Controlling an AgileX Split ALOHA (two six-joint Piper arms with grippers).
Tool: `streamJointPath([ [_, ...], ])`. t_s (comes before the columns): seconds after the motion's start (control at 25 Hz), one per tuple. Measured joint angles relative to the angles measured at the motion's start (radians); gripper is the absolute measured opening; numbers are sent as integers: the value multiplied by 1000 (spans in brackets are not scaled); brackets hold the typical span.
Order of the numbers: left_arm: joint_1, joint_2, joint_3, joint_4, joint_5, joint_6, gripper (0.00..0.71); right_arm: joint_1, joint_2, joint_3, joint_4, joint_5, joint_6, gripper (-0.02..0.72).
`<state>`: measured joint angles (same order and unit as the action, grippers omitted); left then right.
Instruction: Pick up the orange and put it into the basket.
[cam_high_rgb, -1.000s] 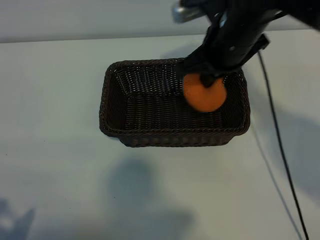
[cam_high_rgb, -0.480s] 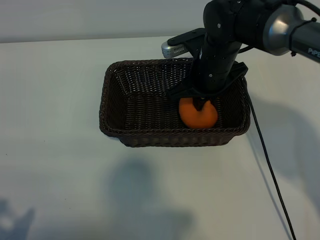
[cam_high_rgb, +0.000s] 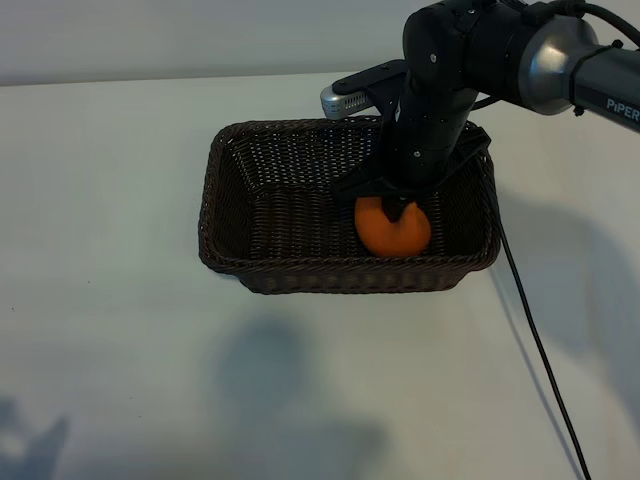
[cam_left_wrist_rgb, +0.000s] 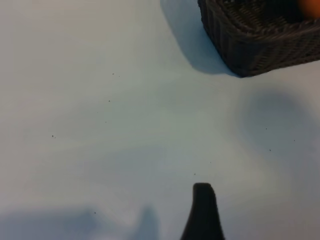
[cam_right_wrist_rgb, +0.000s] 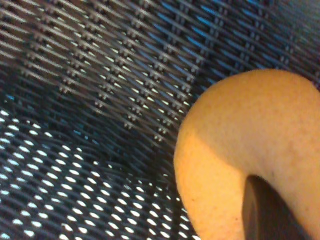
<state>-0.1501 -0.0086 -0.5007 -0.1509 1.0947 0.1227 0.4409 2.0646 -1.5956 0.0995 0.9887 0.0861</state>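
Change: right tool (cam_high_rgb: 402, 208) and orange (cam_high_rgb: 392, 228) sit lower than a second ago, now inside basket (cam_high_rgb: 232, 215) | Orange: basket's 4 o'clock region, on its weave | Right tool: clamped on orange from above | Left tool (cam_left_wrist_rgb: 202, 212): jaws spread, holding nothing, over bare surface (cam_high_rgb: 120, 330), well apart from basket.

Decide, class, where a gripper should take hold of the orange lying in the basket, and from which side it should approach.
Grip the orange across its round middle, coming straight down from above, as the right gripper does now. The basket walls probably block a sideways approach, and the fruit's round body offers two opposite faces to pinch.
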Motion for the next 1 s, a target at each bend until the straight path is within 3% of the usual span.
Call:
streamJointPath([
  [0.08,0,0,0,0,0,0,564,0,0,0,0,0,0,149],
  [0.36,0,0,0,0,0,0,564,0,0,-15,4,9,-22,451],
  [0.44,0,0,0,0,0,0,564,0,0,-35,5,21,-26,506],
  [0.72,0,0,0,0,0,0,564,0,0,-173,10,155,-40,535],
  [0.84,0,0,0,0,0,0,564,-10,-2,-244,-54,216,-42,535],
  [1.0,0,0,0,0,0,0,564,-65,-5,-296,-140,225,-42,535],
])
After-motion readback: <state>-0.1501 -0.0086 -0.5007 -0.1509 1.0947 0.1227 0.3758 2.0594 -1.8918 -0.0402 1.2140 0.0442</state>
